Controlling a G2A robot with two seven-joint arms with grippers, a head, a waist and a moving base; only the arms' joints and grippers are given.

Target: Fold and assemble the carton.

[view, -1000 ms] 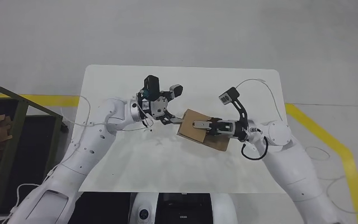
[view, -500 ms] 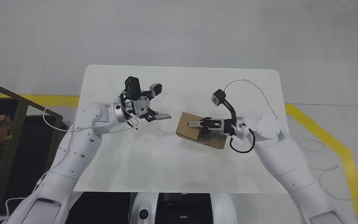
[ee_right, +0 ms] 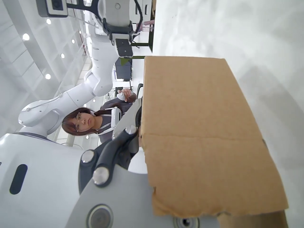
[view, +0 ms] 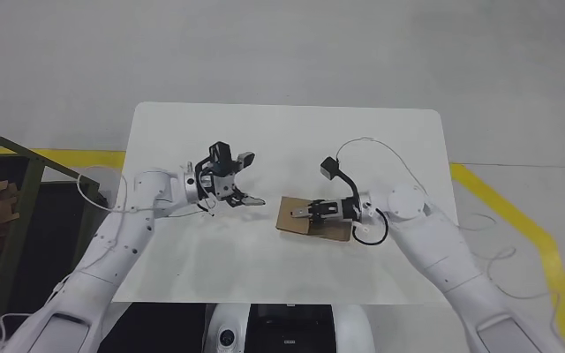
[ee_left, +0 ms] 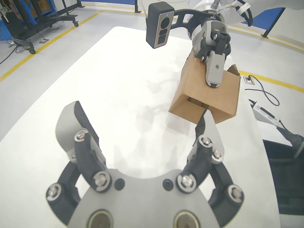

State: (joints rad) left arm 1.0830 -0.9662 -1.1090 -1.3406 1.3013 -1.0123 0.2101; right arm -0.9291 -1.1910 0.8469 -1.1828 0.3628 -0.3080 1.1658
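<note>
A brown carton (view: 290, 222) is held on its side above the white table (view: 371, 141), right of centre, with one open end facing my left gripper. My right gripper (view: 303, 212) is shut on the carton's upper panel: one finger (ee_left: 215, 72) presses on top, and the other is hidden inside the carton (ee_left: 206, 96). In the right wrist view the carton panel (ee_right: 201, 131) lies against a finger (ee_right: 131, 122). My left gripper (view: 252, 182) hovers open a short way left of the carton, with nothing between its fingers (ee_left: 78, 122).
The right arm's wrist camera (ee_left: 158, 26) sticks out on a bracket above the carton. A thin white cable (view: 388, 141) loops over the back right of the table. A dark green cart (view: 18, 203) stands off the table's left edge.
My left gripper has drawn back from the carton to the left, open. The right arm has carried the carton a little left and toward the front edge.
</note>
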